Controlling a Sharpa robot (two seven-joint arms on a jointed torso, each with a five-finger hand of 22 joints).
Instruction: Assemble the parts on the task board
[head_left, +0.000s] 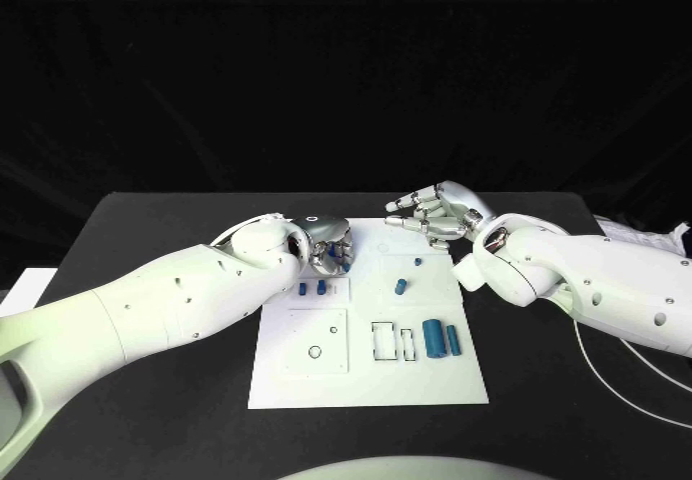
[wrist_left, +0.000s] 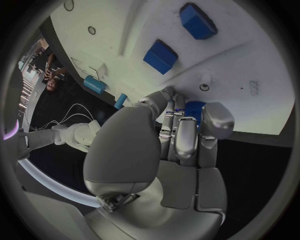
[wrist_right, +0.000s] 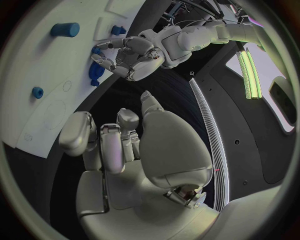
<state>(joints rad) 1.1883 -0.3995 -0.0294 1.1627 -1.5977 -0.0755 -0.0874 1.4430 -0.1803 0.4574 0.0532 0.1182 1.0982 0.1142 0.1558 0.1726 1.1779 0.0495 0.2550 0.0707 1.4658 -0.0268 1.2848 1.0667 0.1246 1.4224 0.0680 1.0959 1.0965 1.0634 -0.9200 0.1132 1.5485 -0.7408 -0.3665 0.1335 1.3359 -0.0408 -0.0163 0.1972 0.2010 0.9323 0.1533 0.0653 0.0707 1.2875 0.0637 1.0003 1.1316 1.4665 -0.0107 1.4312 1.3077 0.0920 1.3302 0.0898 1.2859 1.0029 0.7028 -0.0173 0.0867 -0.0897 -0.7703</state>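
Observation:
The white task board lies in the middle of the black table. My left hand hovers over the board's far left corner, its fingers curled round a blue part; the same part shows between those fingers in the right wrist view. My right hand hangs over the board's far right corner with its fingers curled in and nothing in them. Two small blue blocks stand near the left hand. Two blue cylinders lie on the board's right side.
A small blue peg and a short blue piece stand on the board's far right part. Outlined slots and a small ring mark the near half. A white cable trails on the table at the right.

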